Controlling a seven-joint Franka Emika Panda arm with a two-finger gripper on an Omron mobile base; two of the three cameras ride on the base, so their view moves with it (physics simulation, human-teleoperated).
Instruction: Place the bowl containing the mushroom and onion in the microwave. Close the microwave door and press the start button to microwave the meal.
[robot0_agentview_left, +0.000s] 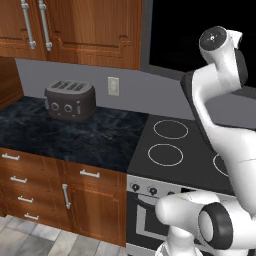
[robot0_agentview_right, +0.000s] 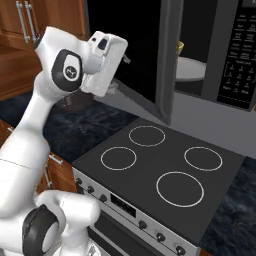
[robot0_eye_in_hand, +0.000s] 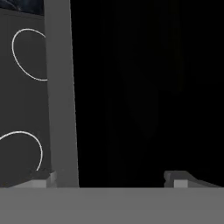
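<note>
The microwave (robot0_agentview_right: 235, 55) hangs above the stove with its door (robot0_agentview_right: 167, 65) swung wide open to the left. Inside, part of the cream bowl (robot0_agentview_right: 178, 47) peeks out past the door's edge, standing on the white turntable plate (robot0_agentview_right: 195, 70). The meal is hidden from here. My gripper (robot0_eye_in_hand: 111, 179) is open and empty, close up against the door's outer face. In the hand view the door's grey edge (robot0_eye_in_hand: 59, 96) runs upright beside its dark window (robot0_eye_in_hand: 144, 87). The white hand (robot0_agentview_right: 106, 62) sits left of the door panel. In the left base view the door (robot0_agentview_left: 185, 30) shows behind my arm.
The black stove (robot0_agentview_right: 165, 165) with white ring burners lies directly below the microwave. A dark toaster (robot0_agentview_left: 70, 100) stands on the marbled counter (robot0_agentview_left: 75, 135) to the left. Wooden cabinets (robot0_agentview_left: 90, 30) hang above that counter. The keypad strip (robot0_agentview_right: 242, 45) is at the microwave's right.
</note>
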